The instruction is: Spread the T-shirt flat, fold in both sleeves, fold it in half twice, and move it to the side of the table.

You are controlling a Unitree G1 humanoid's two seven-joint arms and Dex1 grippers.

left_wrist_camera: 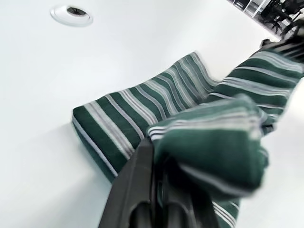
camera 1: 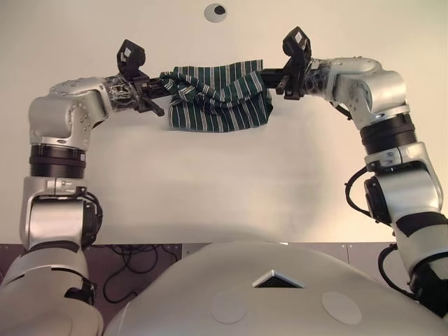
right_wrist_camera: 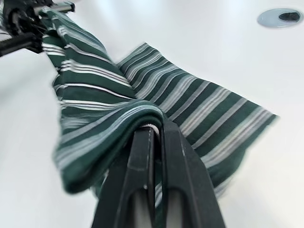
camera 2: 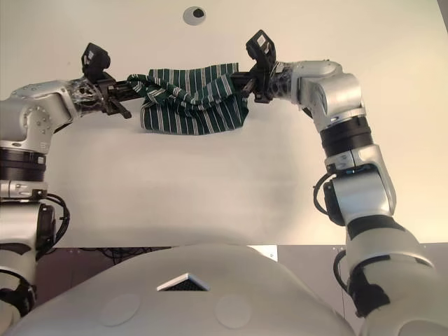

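1. As the head views show it, the white bench runs out from the robot, and the T-shirt sits in its far half, strung between both arms.
2. On the shirt's left end the left tool is clenched, with cloth bunched thick in its grip in the left wrist view.
3. On the right end the right tool is clenched too, a folded edge pinched tight between its fingers.
4. Shirt state: green with white stripes, bunched into a compact bundle of several layers, not flat. The upper edge is lifted and sags a little between the tools. The lower part drapes down and seems to rest on the bench, per the wrist views.
5. Handling, my read: light, soft, no stiffness. It droops wherever unsupported, and layers likely slide on each other and on the smooth top. Not fragile. A slack pinch could lose a layer.
6. Where to hold: edges or corners, pinching through all layers of a fold, both ends at once so it hangs even. A single mid-cloth pinch would just bunch it.
7. Stage: a late fold or the carry to the side, can't tell which.
8. Farthest: a round cable port in the bench beyond the shirt, well apart.
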